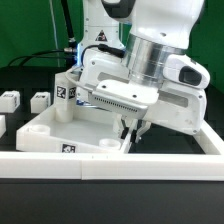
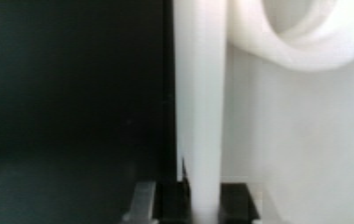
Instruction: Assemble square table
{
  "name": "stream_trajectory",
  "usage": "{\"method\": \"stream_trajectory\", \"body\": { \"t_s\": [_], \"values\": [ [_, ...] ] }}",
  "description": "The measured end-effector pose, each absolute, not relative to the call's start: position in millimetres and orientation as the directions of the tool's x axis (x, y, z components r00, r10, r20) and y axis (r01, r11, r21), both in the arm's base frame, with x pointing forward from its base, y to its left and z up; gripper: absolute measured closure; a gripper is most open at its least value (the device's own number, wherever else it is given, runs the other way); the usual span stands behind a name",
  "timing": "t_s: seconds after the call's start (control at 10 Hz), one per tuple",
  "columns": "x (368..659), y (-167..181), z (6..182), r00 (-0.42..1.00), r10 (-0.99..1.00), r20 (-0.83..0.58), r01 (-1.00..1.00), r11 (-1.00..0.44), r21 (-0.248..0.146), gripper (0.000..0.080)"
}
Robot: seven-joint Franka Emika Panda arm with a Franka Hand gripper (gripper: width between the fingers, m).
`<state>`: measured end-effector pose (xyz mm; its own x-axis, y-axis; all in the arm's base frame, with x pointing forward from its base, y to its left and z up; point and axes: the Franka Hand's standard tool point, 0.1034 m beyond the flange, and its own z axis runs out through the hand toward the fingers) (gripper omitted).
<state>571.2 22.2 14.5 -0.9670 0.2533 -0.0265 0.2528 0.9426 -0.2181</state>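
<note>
White plastic slab (image 1: 50, 132) of the square table is lying flat on the black bench (image 1: 25, 82), raised rim (image 1: 100, 150) facing up. In the exterior view it is sitting at about seven o'clock from centre. A black-and-white tag (image 1: 68, 150) is showing on its near edge.

The gripper (image 1: 131, 127) is reaching straight down at the slab's three o'clock side. In the wrist view, the thin white rim is running between the two fingers (image 2: 238, 205), and the jaws are closed tight on it. A round corner socket (image 2: 307, 35) is showing just beside the pinched rim.

Loose legs are sitting at nine o'clock, apart from the slab: one leg, a second leg (image 1: 8, 101) and a third leg partly out of view. A long low barrier wall (image 1: 150, 165) is running across at six o'clock, just in front of the slab.
</note>
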Motion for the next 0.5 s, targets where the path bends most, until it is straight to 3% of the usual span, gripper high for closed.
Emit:
{"method": "stream_trajectory", "body": {
  "t_s": [0.1,0.3,0.5],
  "values": [
    [567,31,14.4,-0.979,0.205,0.008,0.198,0.953,-0.230,0.0739],
    [569,52,14.4,-0.984,0.181,0.010,0.174,0.961,-0.217,0.0739],
    [569,49,14.3,-0.982,0.189,0.010,0.183,0.959,-0.217,0.0739]
  ]
}}
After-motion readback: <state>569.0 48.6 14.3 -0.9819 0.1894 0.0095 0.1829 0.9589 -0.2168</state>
